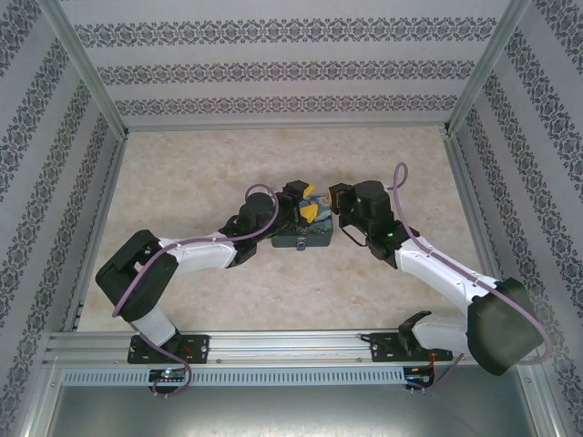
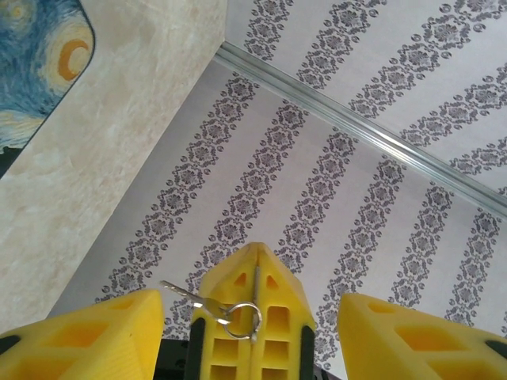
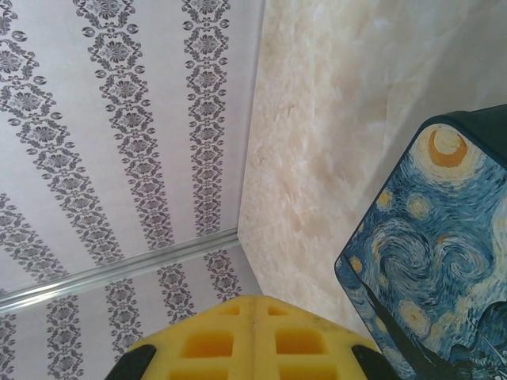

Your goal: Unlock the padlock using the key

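My right gripper (image 2: 257,255) shows in the left wrist view as a pair of yellow fingers pressed together. They clamp a thin metal sliver in their seam. A small silvery ring (image 2: 242,317) hangs from it, and the key (image 2: 184,295) sticks out from the ring to the left. My left gripper (image 2: 249,301) is open, with one yellow finger on each side of the right gripper's fingers and apart from them. Seen from above, both grippers (image 1: 310,211) (image 1: 328,200) meet over the starry-print box (image 1: 301,240). The padlock is on the front of the box.
The blue and yellow starry-print box (image 3: 428,261) lies on the beige table (image 1: 273,164), below both grippers. Patterned walls (image 1: 273,73) with metal frame rails enclose the table on three sides. Purple cables loop from both arms.
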